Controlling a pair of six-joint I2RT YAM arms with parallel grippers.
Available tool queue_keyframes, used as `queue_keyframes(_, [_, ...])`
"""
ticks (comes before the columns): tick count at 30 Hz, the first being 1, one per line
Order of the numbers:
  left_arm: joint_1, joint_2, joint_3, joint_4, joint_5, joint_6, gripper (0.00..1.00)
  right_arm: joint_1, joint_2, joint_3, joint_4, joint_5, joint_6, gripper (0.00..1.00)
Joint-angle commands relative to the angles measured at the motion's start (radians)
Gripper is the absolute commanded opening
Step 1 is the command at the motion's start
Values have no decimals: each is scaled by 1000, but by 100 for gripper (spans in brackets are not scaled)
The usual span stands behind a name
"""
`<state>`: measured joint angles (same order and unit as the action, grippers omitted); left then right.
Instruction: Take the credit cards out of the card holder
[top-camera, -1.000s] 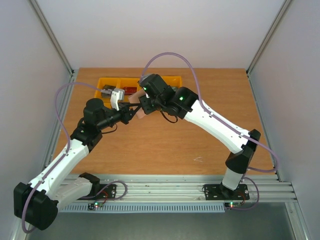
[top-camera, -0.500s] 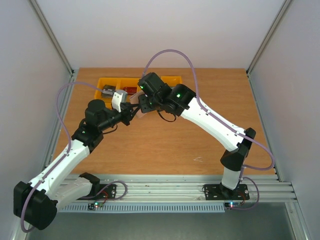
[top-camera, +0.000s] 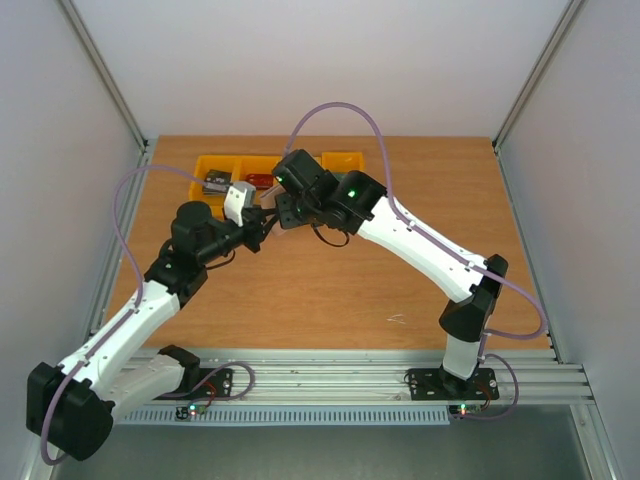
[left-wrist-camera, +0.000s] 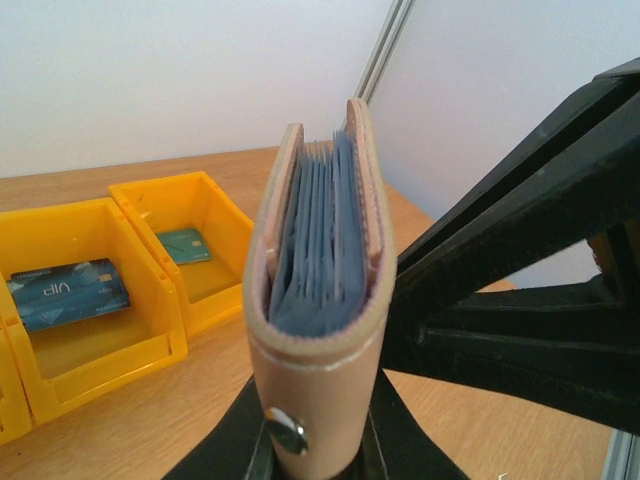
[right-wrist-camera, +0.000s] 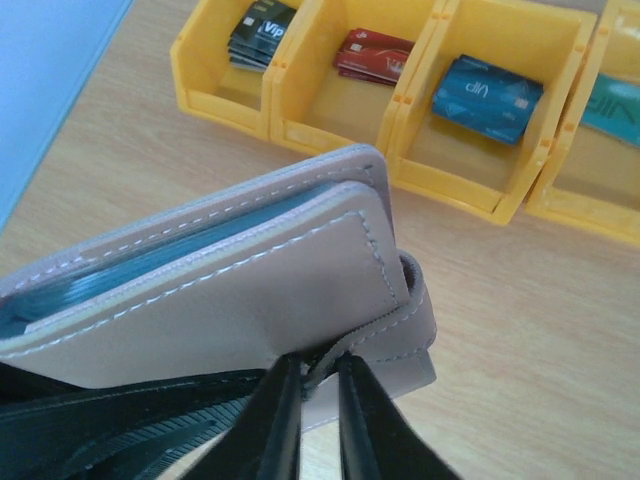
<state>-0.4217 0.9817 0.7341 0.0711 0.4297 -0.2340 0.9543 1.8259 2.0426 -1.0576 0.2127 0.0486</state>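
Pinkish card holder (right-wrist-camera: 250, 290) with white stitching, blue-grey inside; yellow-orange bins (right-wrist-camera: 450, 185).

Probably a robotics lab test cell: a left arm (top-camera: 125, 325) and a right arm (top-camera: 425, 245) bolted to an aluminium rail (top-camera: 330, 372) beside a wooden surface (top-camera: 330, 290), plain white panels (top-camera: 300, 60) on metal posts (top-camera: 105, 75) enclosing it, and yellow bins (top-camera: 214, 161) of sorted credit cards (right-wrist-camera: 487, 95).
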Motion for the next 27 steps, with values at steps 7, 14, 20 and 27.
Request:
queue_keyframes(7, [-17, -71, 10, 182, 102, -4, 0, -40, -18, -82, -50, 72, -32, 1])
queue_keyframes(14, [-13, -84, 9, 43, 229, 66, 0, -153, -222, -312, 63, -35, -274, 1])
queue_keyframes(20, [-11, -76, 26, 11, 369, 81, 0, -196, -456, -514, 194, -408, -506, 18])
queue_keyframes(27, [-11, -83, 66, -6, 500, 158, 0, -196, -553, -596, 242, -514, -466, 31])
